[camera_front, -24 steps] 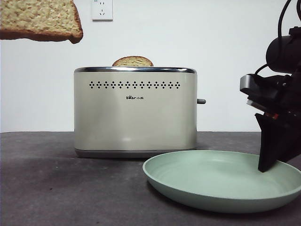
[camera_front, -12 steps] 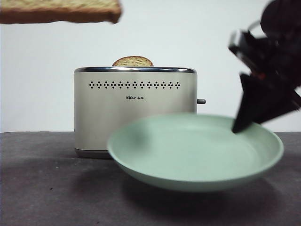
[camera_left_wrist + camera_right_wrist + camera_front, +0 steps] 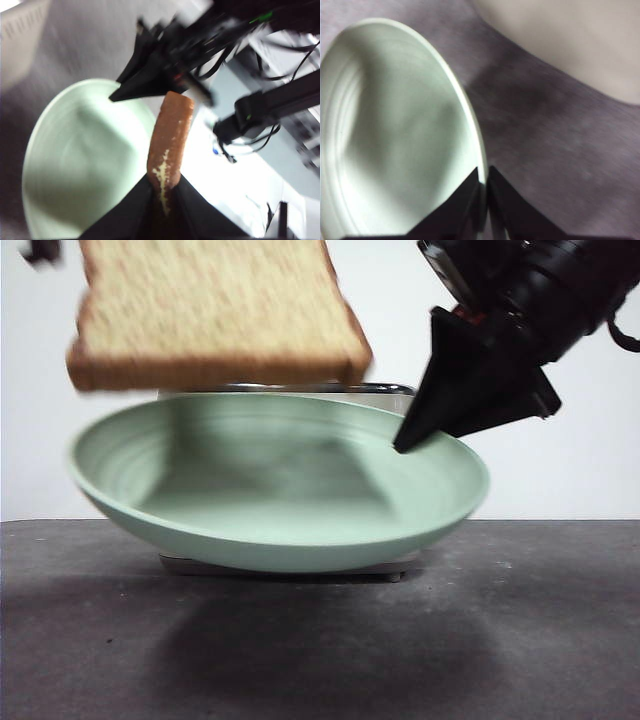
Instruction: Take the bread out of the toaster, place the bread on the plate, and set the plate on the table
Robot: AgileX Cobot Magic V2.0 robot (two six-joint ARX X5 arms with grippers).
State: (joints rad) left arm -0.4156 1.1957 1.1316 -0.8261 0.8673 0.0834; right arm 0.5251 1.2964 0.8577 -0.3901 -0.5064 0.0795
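Note:
The bread (image 3: 215,315) hangs in the air just above the plate, a tan slice with a brown crust. My left gripper (image 3: 162,182) is shut on the bread (image 3: 170,135), seen edge-on. The pale green plate (image 3: 270,490) is held off the table, tilted toward the camera, under the slice. My right gripper (image 3: 482,182) is shut on the plate's rim (image 3: 472,135); in the front view it is the black wedge (image 3: 415,435) at the plate's right edge. The cream toaster (image 3: 385,390) stands behind the plate, mostly hidden.
The dark mottled table (image 3: 540,620) lies bare in front and to both sides, with the plate's shadow on it. The right arm's dark body (image 3: 540,300) fills the upper right. A white wall stands behind.
The right gripper lifted the plate off the table and carried it left, in front of the toaster. The bread came right and down, to just above the plate.

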